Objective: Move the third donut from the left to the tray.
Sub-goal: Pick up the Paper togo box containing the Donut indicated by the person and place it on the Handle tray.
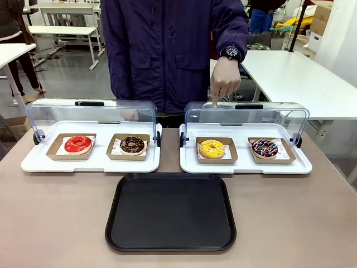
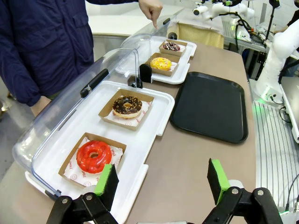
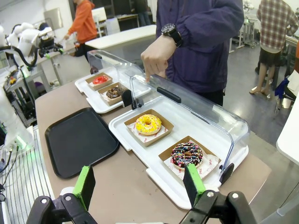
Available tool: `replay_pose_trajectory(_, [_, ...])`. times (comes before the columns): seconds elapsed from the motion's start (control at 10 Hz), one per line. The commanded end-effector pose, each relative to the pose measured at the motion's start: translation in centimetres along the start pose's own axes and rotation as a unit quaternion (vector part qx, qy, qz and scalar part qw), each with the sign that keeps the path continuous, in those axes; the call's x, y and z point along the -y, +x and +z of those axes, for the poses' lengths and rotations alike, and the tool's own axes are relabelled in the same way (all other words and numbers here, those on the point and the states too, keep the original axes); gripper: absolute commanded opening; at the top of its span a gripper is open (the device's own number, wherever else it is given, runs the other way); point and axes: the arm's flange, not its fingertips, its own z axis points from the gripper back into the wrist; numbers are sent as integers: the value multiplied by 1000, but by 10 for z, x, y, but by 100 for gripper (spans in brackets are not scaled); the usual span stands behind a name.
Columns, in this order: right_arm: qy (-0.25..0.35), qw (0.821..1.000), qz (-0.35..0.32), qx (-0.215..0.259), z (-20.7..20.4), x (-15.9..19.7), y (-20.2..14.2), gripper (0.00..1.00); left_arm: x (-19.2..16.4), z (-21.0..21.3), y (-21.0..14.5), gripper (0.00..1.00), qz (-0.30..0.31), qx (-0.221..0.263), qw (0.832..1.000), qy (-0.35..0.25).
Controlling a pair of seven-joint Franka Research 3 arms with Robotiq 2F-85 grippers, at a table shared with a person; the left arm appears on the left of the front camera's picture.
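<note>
Where the desk (image 1: 50, 223) begins at the left, a white display tray (image 1: 89, 163) sits with its clear lid (image 1: 89, 114) swung up. It carries the red-iced donut (image 1: 77, 144) and, to its right, a dark chocolate donut (image 1: 132, 145), each in a brown cardboard holder. Toward the middle and nearer the robot, the black tray (image 1: 170, 212) lies flat, just in front of the gap between both display trays. Further right stands a second white display tray (image 1: 245, 167), its second lid (image 1: 245, 116) also raised. Its left holder carries the third donut from the left (image 1: 212, 148), yellow-iced with sprinkles, apart from the black tray. Its right holder carries a dark donut with coloured sprinkles (image 1: 264, 147). The person's hand (image 1: 225, 78) hangs behind this lid, index finger pointing down at the lid's top edge, in line with the yellow donut. In the left wrist view, the left end effector (image 2: 162, 179) hovers by the red donut's end of the desk, fingers spread wide, grasping nothing. In the right wrist view, the right end effector (image 3: 139, 183) stands fully parted and empty, near the sprinkled dark donut.
</note>
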Motion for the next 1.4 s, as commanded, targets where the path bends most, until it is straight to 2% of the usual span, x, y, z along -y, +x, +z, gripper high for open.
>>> replay_pose_trajectory(0.0, [-1,1000,13,12,-1,2,2,100,0,1,2,100,0,2,1000,-3])
replay_pose_trajectory(1.1, [-1,1000,13,12,-1,2,2,100,0,1,2,100,0,2,1000,-3])
replay_pose_trajectory(1.2, [0,1000,0,0,0,0,0,100,0,1,2,100,0,2,1000,-3])
replay_pose_trajectory(1.3, [0,999,11,-33,-15,6,23,100,0,1,2,100,0,2,1000,-3])
